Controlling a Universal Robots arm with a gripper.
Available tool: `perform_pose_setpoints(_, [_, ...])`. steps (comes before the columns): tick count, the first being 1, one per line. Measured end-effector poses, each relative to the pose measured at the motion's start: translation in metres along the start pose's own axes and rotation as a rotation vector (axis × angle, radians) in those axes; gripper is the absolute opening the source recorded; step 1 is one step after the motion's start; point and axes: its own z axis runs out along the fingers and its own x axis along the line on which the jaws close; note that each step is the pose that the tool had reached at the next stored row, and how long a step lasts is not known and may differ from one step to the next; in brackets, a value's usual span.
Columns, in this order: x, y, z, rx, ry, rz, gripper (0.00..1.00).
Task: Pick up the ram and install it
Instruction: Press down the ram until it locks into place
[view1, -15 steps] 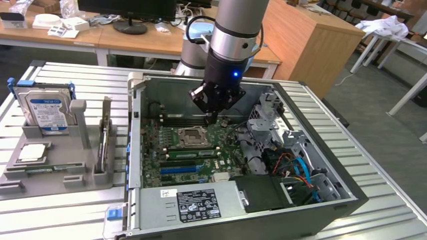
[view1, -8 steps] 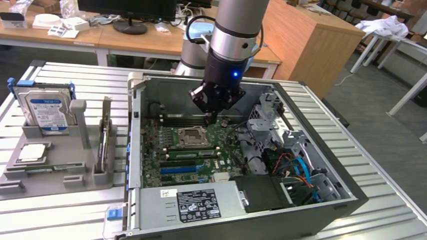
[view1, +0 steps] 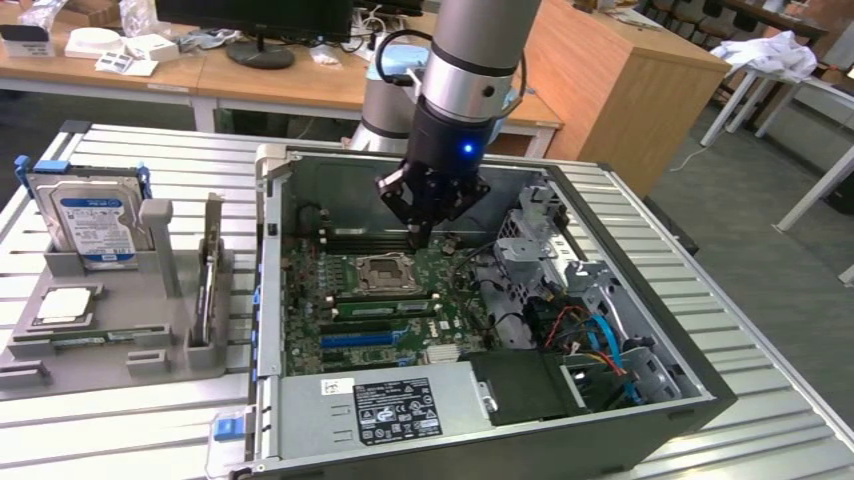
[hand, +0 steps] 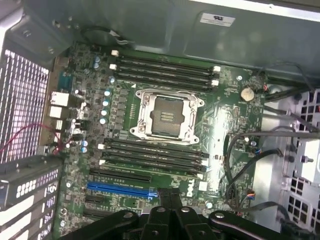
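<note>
- I see a lab room with wooden desks behind, and in front a slatted metal table (view1: 747, 440) carrying an open computer case (view1: 667, 395) and a grey holder (view1: 147, 345).
- The holder sits on the exterior view's left, close beside the case. A blue-labelled hard drive (view1: 87, 215) stands in it, and a square silver processor chip (view1: 64, 305) lies just below that.
- The ram (view1: 94, 340) seems to be the thin green strip lying flat in the holder's front groove. I can't be fully sure at this angle.
- My gripper (view1: 423, 240) is inside the case, pointing down over the motherboard (hand: 225, 115), close to the far memory slots (hand: 165, 67) and the empty processor socket (hand: 167, 115).
- In the wrist view the fingers (hand: 164, 196) are pressed together with no gap, and I see nothing clamped between them.
- That puts the ram off to the exterior view's left of the gripper, outside the case, with the case wall between them and no contact.
- The near memory slots (hand: 155, 152), just past the fingertips in the wrist view, already hold a green memory module.
- A blue expansion slot (hand: 117, 187) runs beside them.
</note>
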Motion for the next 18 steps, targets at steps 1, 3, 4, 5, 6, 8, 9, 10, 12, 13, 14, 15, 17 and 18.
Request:
perform_pose_setpoints(1, [0.0000, 0.0000, 0.0000, 0.0000, -0.0001, 0.013, 0.11])
perform_pose_setpoints(3, [-0.0001, 0.0000, 0.0000, 0.0002, -0.0013, 0.041, 0.11])
perform_pose_setpoints(4, [-0.0001, 0.0000, 0.0001, 0.0003, -0.0020, 0.057, 0.11])
perform_pose_setpoints(5, [-0.0001, 0.0000, 0.0000, 0.0005, -0.0026, 0.074, 0.11])
perform_pose_setpoints(6, [0.0000, 0.0000, 0.0001, 0.0006, -0.0033, 0.091, 0.11])
perform_pose_setpoints(8, [-0.0001, 0.0000, 0.0000, 0.0009, -0.0045, 0.122, 0.11])
perform_pose_setpoints(9, [0.0000, 0.0000, 0.0000, 0.0011, -0.0048, 0.136, 0.11])
perform_pose_setpoints(10, [0.0000, 0.0000, 0.0000, 0.0011, -0.0026, 0.146, 0.11])
perform_pose_setpoints(12, [0.0001, 0.0000, -0.0001, 0.0011, 0.0021, 0.147, 0.11])
perform_pose_setpoints(13, [0.0001, 0.0000, -0.0001, 0.0010, 0.0021, 0.147, 0.11])
perform_pose_setpoints(14, [0.0000, 0.0000, 0.0000, 0.0009, 0.0032, 0.147, 0.11])
perform_pose_setpoints(15, [-0.0001, 0.0000, 0.0001, 0.0005, 0.0073, 0.147, 0.11])
perform_pose_setpoints(17, [0.0000, 0.0000, 0.0000, -0.0002, 0.0221, 0.148, 0.11])
perform_pose_setpoints(18, [0.0000, 0.0000, 0.0000, -0.0005, 0.0304, 0.148, 0.11])
